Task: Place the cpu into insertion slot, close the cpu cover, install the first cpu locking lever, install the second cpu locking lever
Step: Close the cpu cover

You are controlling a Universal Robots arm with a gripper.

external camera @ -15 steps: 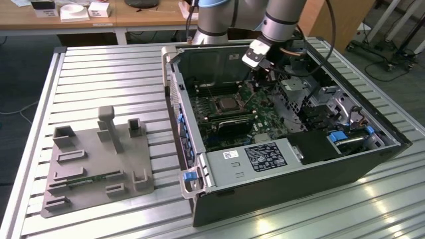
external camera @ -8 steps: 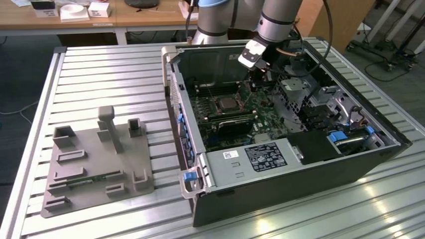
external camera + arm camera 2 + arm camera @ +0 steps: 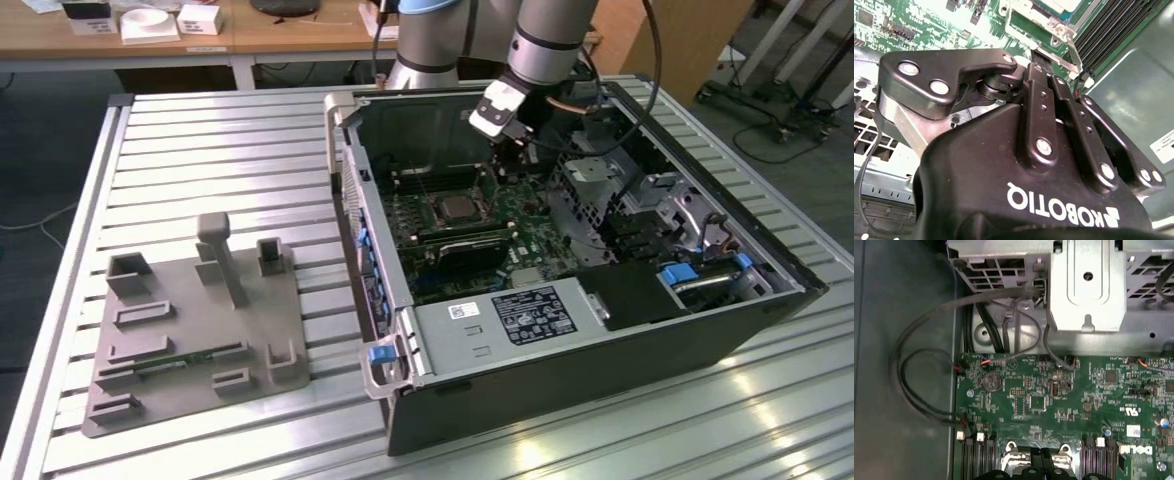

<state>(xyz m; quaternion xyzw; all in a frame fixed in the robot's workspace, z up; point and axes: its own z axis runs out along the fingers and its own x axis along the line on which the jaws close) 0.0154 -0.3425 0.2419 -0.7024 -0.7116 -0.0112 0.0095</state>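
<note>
Hanging gripper beside insertion slot, cables nearby

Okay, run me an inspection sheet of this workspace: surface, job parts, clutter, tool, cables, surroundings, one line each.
Surface: slatted metal table carrying an open computer case and a grey fixture plate.
Job's things: the cpu lies in the insertion slot; the cpu cover looks to be down over it, but latching cannot be told.
Clutter: nothing seen.
Grippers: the tool is shut, its tips low over the board at the socket's edge.
Cables: black cables loop over the case floor to the board's edge.
Surroundings: a wooden desk with small boxes stands behind the table.
</note>
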